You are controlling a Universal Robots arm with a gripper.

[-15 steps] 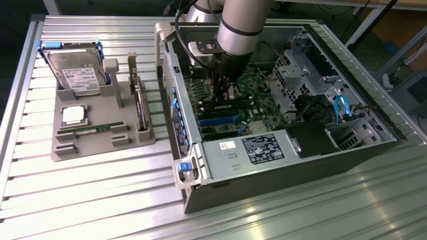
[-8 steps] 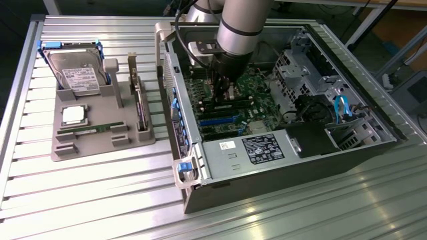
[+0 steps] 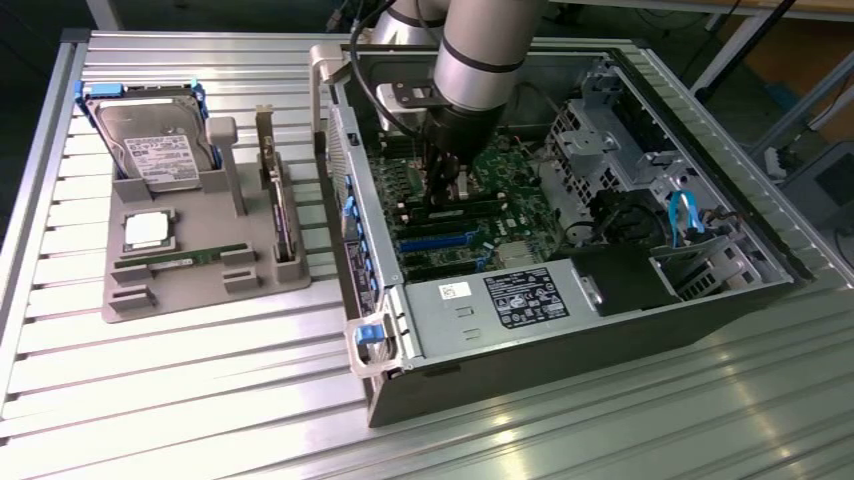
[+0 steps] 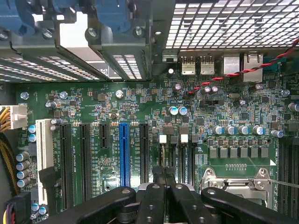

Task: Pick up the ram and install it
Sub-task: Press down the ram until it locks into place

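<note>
We see the grey robot arm (image 3: 483,50) reaching down into the open black desktop computer case (image 3: 574,330), which lies on its side on the ribbed aluminium worktop (image 3: 174,400). The black end effector (image 3: 445,190) hangs low over the green motherboard (image 3: 461,225), at the row of memory slots, and its fingers (image 4: 163,196) are drawn together. In the wrist view they meet right above the dark memory slots (image 4: 175,154) (the ones with white latches at their ends), and a thin dark edge stands between the fingertips; we cannot tell for certain whether that edge is a ram stick being held or part of a slot.

To the exterior view's left of the case sits a grey moulded parts tray (image 3: 200,270). One thin green ram stick (image 3: 180,259) stands on its long edge in a groove near the tray's front edge. Just behind it rests the square silver processor chip (image 3: 147,229), and further back a silver hard drive in a blue frame (image 3: 154,140) leans in its holder. A larger green expansion card with a metal bracket (image 3: 278,195) stands on edge along the tray's side nearest the case.

Inside the case, the wrist view shows a blue expansion slot (image 4: 124,154) among black ones, and a silver processor socket (image 4: 236,179) just beside the memory slots.
</note>
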